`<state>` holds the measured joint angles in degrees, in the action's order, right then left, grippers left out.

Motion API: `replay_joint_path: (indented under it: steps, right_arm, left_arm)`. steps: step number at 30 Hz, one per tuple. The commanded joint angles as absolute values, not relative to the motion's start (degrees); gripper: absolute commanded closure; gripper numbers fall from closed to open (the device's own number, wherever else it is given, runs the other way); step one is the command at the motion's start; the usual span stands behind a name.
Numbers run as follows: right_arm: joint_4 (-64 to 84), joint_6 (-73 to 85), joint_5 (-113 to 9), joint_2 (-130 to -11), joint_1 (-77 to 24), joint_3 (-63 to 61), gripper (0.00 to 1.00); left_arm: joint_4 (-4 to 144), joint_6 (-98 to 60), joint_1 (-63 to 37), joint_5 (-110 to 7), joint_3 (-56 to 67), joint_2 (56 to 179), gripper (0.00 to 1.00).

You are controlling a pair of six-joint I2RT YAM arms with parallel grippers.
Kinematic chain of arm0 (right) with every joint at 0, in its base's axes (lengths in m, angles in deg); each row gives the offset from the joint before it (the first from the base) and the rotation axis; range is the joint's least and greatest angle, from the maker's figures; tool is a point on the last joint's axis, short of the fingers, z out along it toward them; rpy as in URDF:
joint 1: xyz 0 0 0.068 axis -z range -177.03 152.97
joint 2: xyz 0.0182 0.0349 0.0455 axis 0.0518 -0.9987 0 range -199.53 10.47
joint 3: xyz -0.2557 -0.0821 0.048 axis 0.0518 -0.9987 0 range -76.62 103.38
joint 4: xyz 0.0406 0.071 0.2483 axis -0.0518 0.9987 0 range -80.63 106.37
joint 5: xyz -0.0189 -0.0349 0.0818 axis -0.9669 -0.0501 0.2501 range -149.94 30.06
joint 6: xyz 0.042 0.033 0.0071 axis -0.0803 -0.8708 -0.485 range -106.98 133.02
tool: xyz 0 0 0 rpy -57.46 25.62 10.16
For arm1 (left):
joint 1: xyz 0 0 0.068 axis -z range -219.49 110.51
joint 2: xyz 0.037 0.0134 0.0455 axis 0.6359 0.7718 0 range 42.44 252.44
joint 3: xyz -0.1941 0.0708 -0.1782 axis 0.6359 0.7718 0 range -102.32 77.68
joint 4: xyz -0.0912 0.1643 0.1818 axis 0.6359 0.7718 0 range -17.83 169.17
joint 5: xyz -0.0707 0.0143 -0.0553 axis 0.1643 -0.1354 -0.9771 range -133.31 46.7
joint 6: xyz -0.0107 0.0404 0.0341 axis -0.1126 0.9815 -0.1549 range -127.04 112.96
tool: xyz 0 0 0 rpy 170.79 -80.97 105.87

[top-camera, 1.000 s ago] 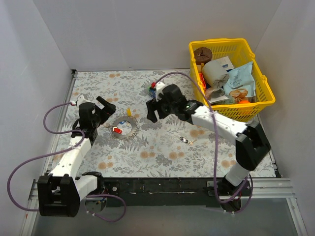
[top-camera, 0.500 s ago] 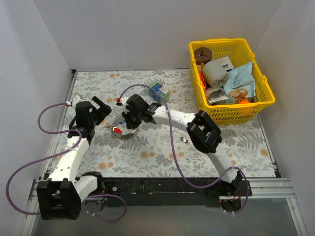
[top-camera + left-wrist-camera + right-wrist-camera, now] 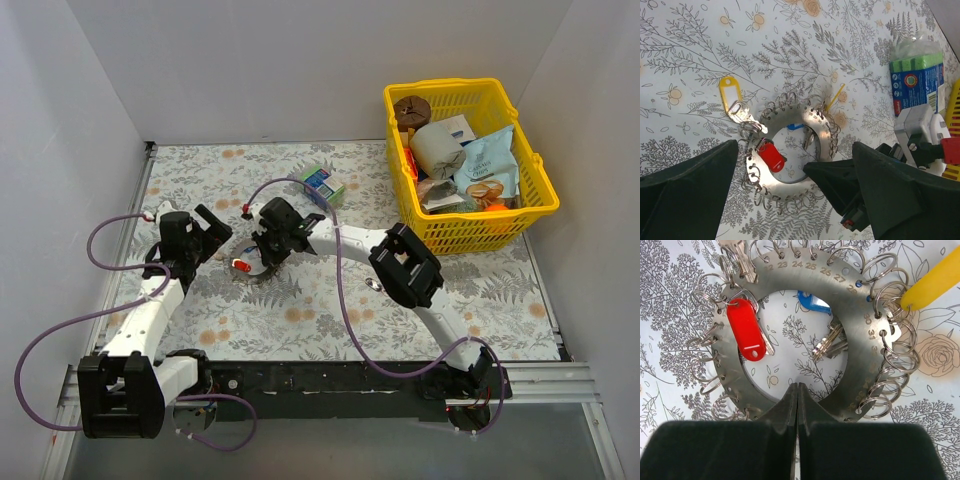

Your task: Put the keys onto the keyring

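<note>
Top external is showing the flower-patterned table [image 3: 320, 320] taking up most of the scene, with a yellow basket [image 3: 530, 190] sitting at its far right and a blue-green carton [image 3: 322, 185] standing near the middle of the far side. The keyring [image 3: 252, 264] is lying flat on the cloth left of centre, between the two arms.

The left gripper [image 3: 216, 232] is hovering just beside it with its fingers spread wide and nothing in them. The right gripper [image 3: 797, 392] is reaching in from the other side, fingers pressed together, tips lying over the near band of the ring. I cannot tell if they are pinching anything.

Looking at it, I'd say the ring is stiff, flat steel, fairly heavy for its size and slick. It is hugging the cloth, so a finger will be struggling to get under it. Pinning the bare band, or nipping the outer rim between the little split rings [image 3: 885, 385], looks best.

The keys are smaller and lighter. A red-tagged key [image 3: 746, 330] and a blue-tagged key [image 3: 812, 301] are lying in the central hole, and a yellow tag [image 3: 930, 282] is poking off the rim. The plastic tags look like the easiest place to grip. A small loose metal piece [image 3: 375, 285], probably a key, is lying apart to the right.
</note>
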<state>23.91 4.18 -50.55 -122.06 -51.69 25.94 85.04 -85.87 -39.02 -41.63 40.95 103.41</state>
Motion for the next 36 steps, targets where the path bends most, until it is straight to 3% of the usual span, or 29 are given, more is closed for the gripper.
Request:
replay_joint_path:
  steps: [1,15,36]
  right_arm:
    - [25.4,3.9,-52.5,-120.6,-50.1,21.0,0.99]
    - [23.2,3.6,-49.3,-104.5,-44.9,-0.4,0.99]
    - [23.3,3.6,-40.5,-105.8,-46.7,-0.1,0.99]
  left_arm:
    - [84.5,-84.8,-39.3,-42.2,41.7,101.9,0.02]
    - [80.3,-83.5,-39.4,-52.1,43.8,104.9,0.02]
    - [77.4,-81.1,-39.4,-57.2,46.5,103.4,0.02]
